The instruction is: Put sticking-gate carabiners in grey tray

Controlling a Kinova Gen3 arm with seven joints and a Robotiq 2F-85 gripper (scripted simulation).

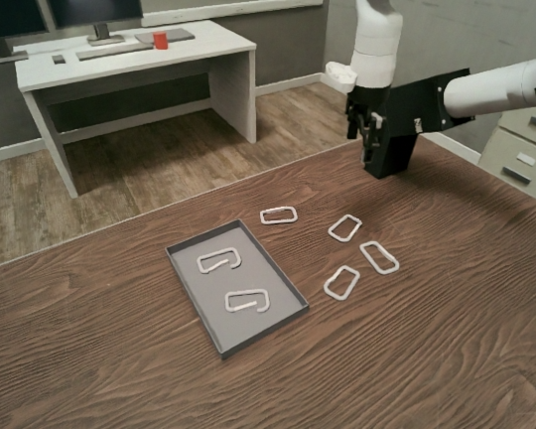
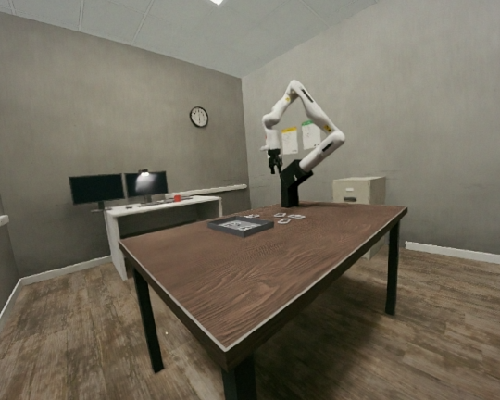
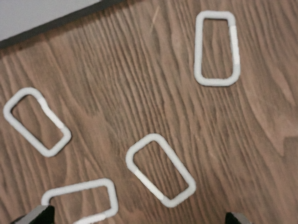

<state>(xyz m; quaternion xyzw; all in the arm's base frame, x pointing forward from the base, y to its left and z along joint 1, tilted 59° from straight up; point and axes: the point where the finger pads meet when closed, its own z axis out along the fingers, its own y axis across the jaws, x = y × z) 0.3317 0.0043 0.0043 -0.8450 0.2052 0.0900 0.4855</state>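
Observation:
My gripper [image 1: 359, 145] [image 2: 276, 170] [image 3: 139, 217] is open and empty, high over the table near the arm's base. The grey tray [image 1: 220, 328] [image 2: 226, 230] [image 3: 35, 15] holds a rear carabiner [image 1: 200, 264] and a front carabiner [image 1: 267, 298], both with gates standing open inward. Four carabiners lie flat on the table with gates shut: one behind the tray [image 1: 279, 222] [image 3: 198, 48], one right of it [image 1: 337, 237] [image 3: 176, 161], a rightmost one [image 1: 387, 252] [image 3: 77, 187] partly hidden by a fingertip in the wrist view, and a front one [image 1: 350, 285] [image 3: 27, 134].
The brown table [image 1: 429, 348] [image 2: 206, 278] carries the black arm base [image 1: 396, 149] [image 2: 290, 192] at its back. The tray has low raised walls. A white desk [image 1: 230, 42] with monitors and a red cup [image 1: 160, 41] stands beyond the table. A cabinet [image 2: 377, 190] stands off to the right.

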